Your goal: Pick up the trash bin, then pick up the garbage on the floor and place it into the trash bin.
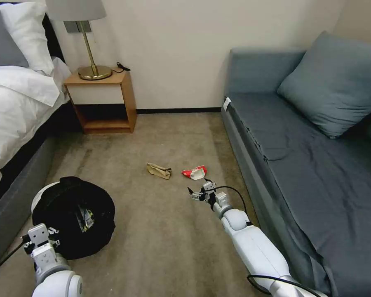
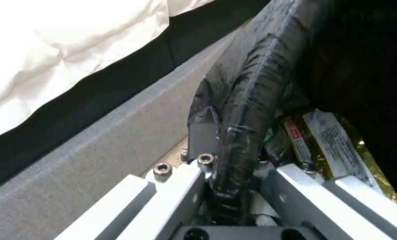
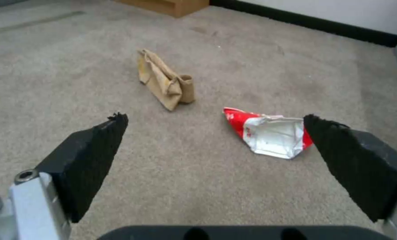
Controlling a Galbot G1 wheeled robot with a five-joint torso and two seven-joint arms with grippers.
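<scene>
The jaws of the right gripper (image 1: pixel 198 191) stand wide apart with nothing between them, their black pads (image 3: pixel 96 156) spread above bare carpet (image 1: pixel 160 231); the jaws of the left gripper (image 1: pixel 41 243) are closed on the bag-covered rim of the trash bin (image 1: pixel 70 214), one finger outside the rim and the other inside it, as the left wrist view shows. The bin, white with a crinkled black liner folded over its edge, sits low on the robot's left beside the grey base of the bed (image 1: pixel 12 123), and a black-and-yellow snack wrapper (image 2: pixel 336 143) lies inside it. On the floor ahead, the crumpled brown paper bag (image 1: pixel 159 170) and the crumpled red-and-white wrapper (image 1: pixel 195 173) lie near each other but apart. The right gripper hovers just short of the red-and-white wrapper, closer to it than to the paper bag, with the blue-grey sofa (image 1: pixel 309 136) along its right side
</scene>
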